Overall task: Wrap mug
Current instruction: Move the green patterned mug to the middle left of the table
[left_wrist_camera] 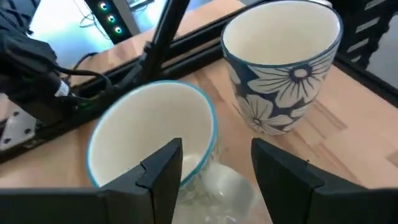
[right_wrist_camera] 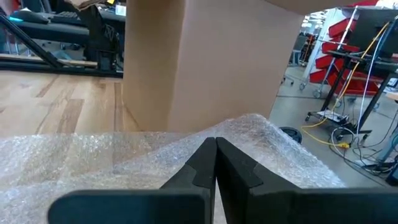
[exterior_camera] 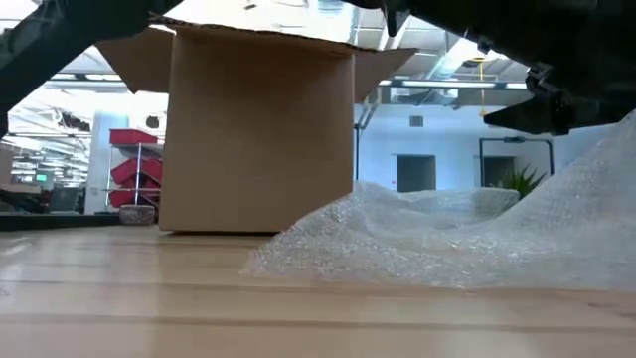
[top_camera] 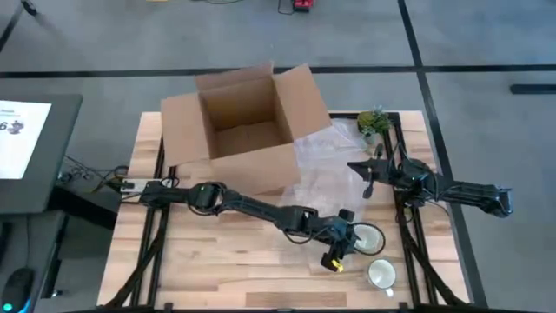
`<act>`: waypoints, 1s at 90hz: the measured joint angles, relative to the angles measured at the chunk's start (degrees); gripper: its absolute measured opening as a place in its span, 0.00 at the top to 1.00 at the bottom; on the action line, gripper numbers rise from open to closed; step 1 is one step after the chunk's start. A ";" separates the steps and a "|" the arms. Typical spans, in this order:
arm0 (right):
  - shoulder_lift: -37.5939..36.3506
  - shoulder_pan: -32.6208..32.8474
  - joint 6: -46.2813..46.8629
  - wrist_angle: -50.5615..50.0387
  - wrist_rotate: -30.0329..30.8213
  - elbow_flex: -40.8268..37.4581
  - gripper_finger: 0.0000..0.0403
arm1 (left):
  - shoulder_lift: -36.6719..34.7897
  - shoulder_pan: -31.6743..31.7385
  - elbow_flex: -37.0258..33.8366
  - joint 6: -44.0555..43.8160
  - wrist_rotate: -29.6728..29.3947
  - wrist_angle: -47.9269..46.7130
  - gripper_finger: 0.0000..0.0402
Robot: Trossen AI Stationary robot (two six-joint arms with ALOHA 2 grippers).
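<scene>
A white mug with a blue rim (top_camera: 369,236) (left_wrist_camera: 152,130) stands on the table near the front right. My left gripper (top_camera: 341,249) (left_wrist_camera: 214,165) is open at this mug: one finger (left_wrist_camera: 163,169) shows in front of its inside, the other (left_wrist_camera: 283,174) outside its wall. A flower-patterned mug (top_camera: 380,275) (left_wrist_camera: 283,68) stands upright close by. A bubble wrap sheet (top_camera: 334,169) (exterior_camera: 447,239) lies right of the box. My right gripper (top_camera: 368,180) (right_wrist_camera: 216,144) is shut and empty above it. My left gripper straddles the blue-rimmed mug's wall (left_wrist_camera: 210,140), coming level from the table's left; I cannot tell whether a finger touches it. My right gripper is clear of the bubble wrap, its shut fingers empty. The sheet rises into a peak, and its other parts lie on the table.
An open cardboard box (top_camera: 248,130) (exterior_camera: 258,129) stands at the table's far middle, beside the wrap. A small potted plant (top_camera: 373,122) sits at the far right corner. Bare wood (top_camera: 217,252) lies at the front left.
</scene>
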 joint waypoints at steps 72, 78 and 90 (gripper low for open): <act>0.01 0.00 0.00 -0.03 0.00 0.00 1.00 | 0.26 -0.07 -0.23 2.62 -2.33 -8.86 0.57; 0.02 0.00 0.00 -0.03 0.02 0.00 1.00 | 0.21 -0.10 -0.17 2.74 -4.09 -7.93 0.57; 0.01 0.00 -0.01 -0.03 0.00 0.00 1.00 | 0.20 -0.09 -0.17 3.29 -5.46 -7.28 0.59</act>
